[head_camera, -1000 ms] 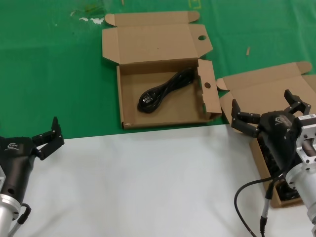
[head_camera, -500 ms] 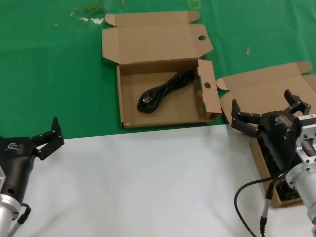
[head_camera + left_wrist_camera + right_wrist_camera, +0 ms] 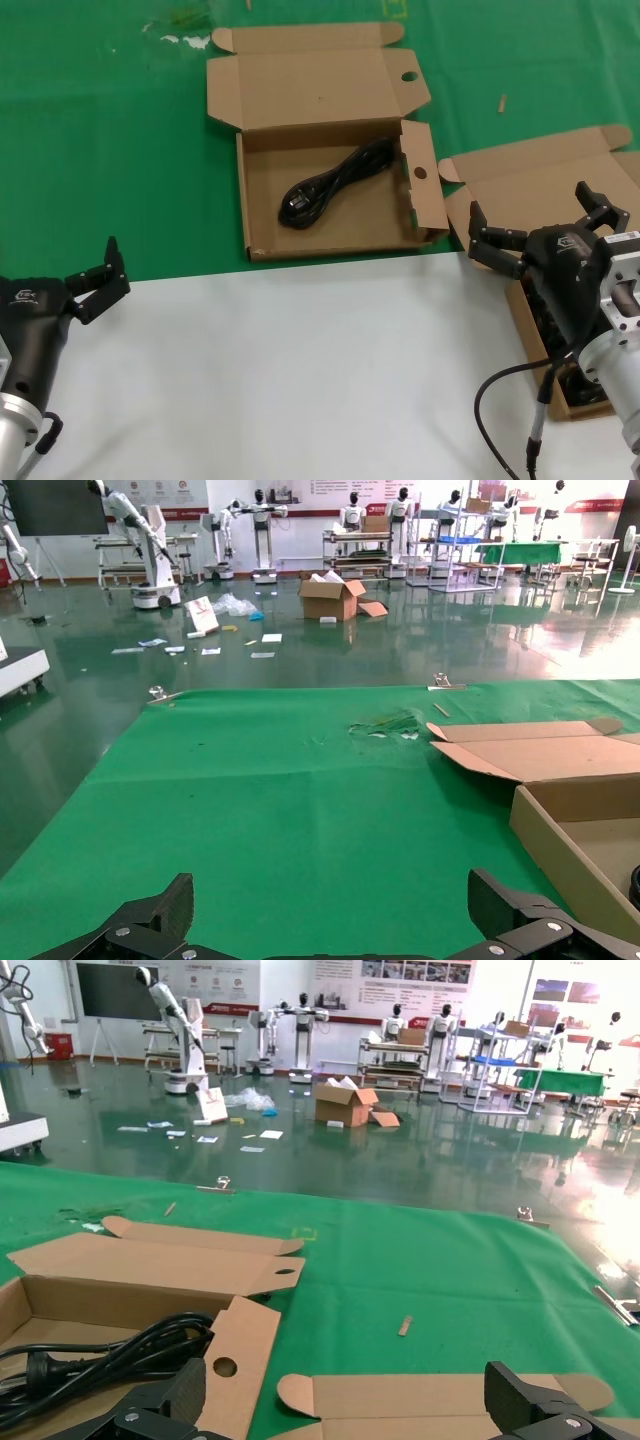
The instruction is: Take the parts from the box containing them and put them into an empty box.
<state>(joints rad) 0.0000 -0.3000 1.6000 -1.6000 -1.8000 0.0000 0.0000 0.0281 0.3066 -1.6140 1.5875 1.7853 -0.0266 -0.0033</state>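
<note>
A shallow brown cardboard mailer box with a round hole in its lid tab and another in its side flap (image 3: 330, 185) lies open on the green cloth of the desk (image 3: 110, 150), toward the far middle of the head view. Inside it rests one black power cord, a bundled loop with a chunky plug (image 3: 335, 183), stretched slantwise across the box floor with the plug end nearer the robot. The right wrist view shows the same cord (image 3: 100, 1360) lying to the left of the holed side flap.

To the robot's right sits a second shallow brown cardboard mailer box with a plain lid and rounded corner tabs (image 3: 545, 185), also open. Its interior is mostly hidden behind the right arm; dark cord-like contents (image 3: 575, 385) show in the visible strip, but how many cannot be told.

The right tool (image 3: 540, 228) hovers over the lid of this plain box, its black fingers spread wide apart and holding nothing.

The left tool (image 3: 98, 275) hangs at the robot's near left, where the green cloth meets the white sheet (image 3: 280, 370) covering the near part of the desk, well apart from both boxes. Its fingers stand open and empty.
</note>
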